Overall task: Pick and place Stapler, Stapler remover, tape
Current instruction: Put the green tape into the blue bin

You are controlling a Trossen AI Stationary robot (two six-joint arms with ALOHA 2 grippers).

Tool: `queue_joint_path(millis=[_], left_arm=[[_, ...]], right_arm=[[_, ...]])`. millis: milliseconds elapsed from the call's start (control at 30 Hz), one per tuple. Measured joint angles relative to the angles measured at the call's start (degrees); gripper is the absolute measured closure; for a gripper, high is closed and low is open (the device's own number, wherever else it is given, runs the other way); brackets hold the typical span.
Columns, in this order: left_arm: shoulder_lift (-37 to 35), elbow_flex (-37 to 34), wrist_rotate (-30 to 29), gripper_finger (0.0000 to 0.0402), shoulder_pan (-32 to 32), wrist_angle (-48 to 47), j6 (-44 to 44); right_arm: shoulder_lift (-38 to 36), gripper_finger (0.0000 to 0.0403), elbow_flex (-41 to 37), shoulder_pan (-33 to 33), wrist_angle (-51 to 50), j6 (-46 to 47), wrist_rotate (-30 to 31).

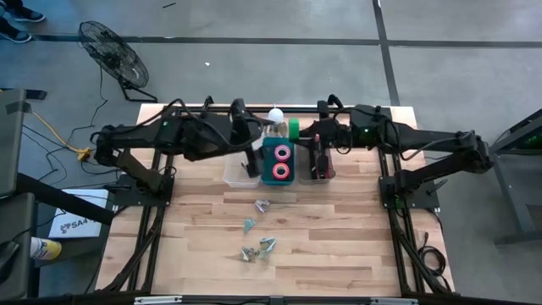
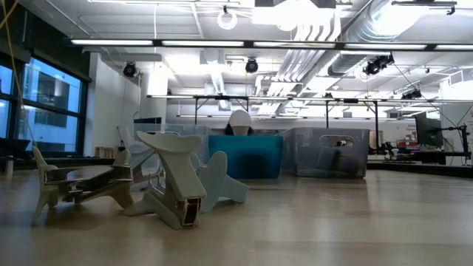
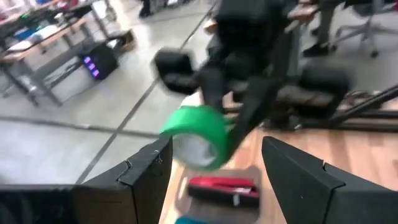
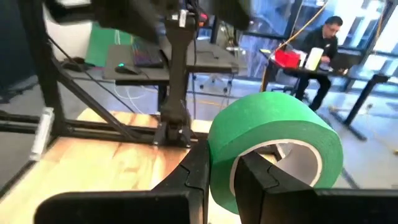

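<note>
My right gripper is shut on a green tape roll over the far end of the bins. In its wrist view, the roll takes up the lower right of the picture. My left gripper is open and holds nothing. It hangs by the teal bin, facing the green roll. Two pink and red tape rolls lie in the teal bin. The red stapler lies flat in the clear bin to the right. Several silvery staple removers lie on the table's near half. My right gripper pinches the green roll's wall, with one finger inside the pale hollow centre and the other finger outside on the green band. The roll is lifted clear of the bins and sits tilted on the fingers.
Three bins stand side by side near the far edge: a clear one, the teal one and a clear one. A white round thing sits behind them. A person sits at a desk beyond the table.
</note>
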Motion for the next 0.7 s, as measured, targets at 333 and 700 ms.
queue_joint_path(millis=[333,700], left_arm=[[-1.93,3.30,-8.23,0.0158,0.04,-18.22,-8.46],[-4.73,3.38,-14.12,0.0158,0.06,-34.76,-17.17]], right_arm=[[0.04,0.0367,0.03,-3.63,-5.31,5.04,0.52],[8.91,0.0367,5.53,-4.93,-13.10,9.57,2.43]])
